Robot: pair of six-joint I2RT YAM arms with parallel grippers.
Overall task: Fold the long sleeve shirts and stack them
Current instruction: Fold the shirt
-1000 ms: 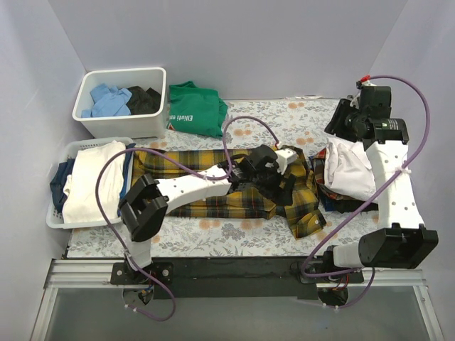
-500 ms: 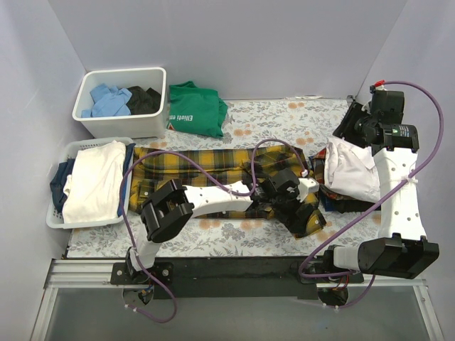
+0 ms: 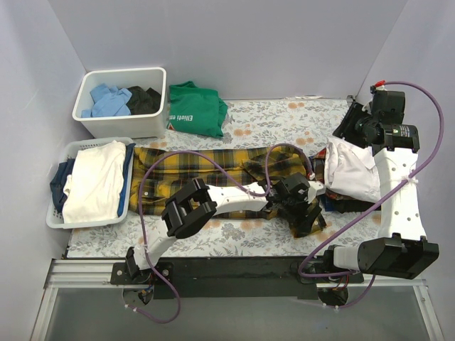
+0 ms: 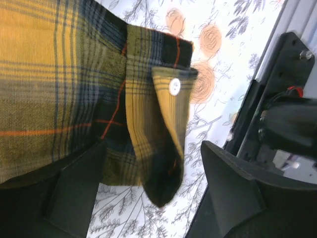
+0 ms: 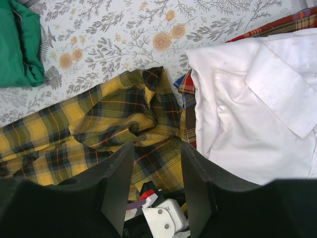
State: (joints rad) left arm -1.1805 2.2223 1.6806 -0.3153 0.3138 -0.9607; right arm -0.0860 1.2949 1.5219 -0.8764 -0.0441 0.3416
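Plaid flannel shirt lies spread across the table, unfolded, its right end bunched just beside the white shirt.

Top view: a second ago my left gripper was over the plaid's right end, close to the white shirt. It has since come down toward the near edge and now sits just beside the white shirt's near-left corner, over the plaid's sleeve end. My right gripper was already at the white shirt's far side and has barely moved. I take it the sleeve is next: grab the end and fold it in. No fold is done yet, and no stacking.

Left wrist view: cuff with its white button is doubled over and lies between my left gripper fingers. The jaws are wide apart and not clamped on anything. I can't tell if either pad touches cloth.

Right wrist view: right gripper is apart too, holding nothing and hanging high. The white shirt is below it on the right. The plaid's crumpled end is just left of the white shirt, with another red-blue checked cloth peeking out from under the white shirt's edge. The green T-shirt is well apart from the white shirt at the far left and isn't mine to fold.
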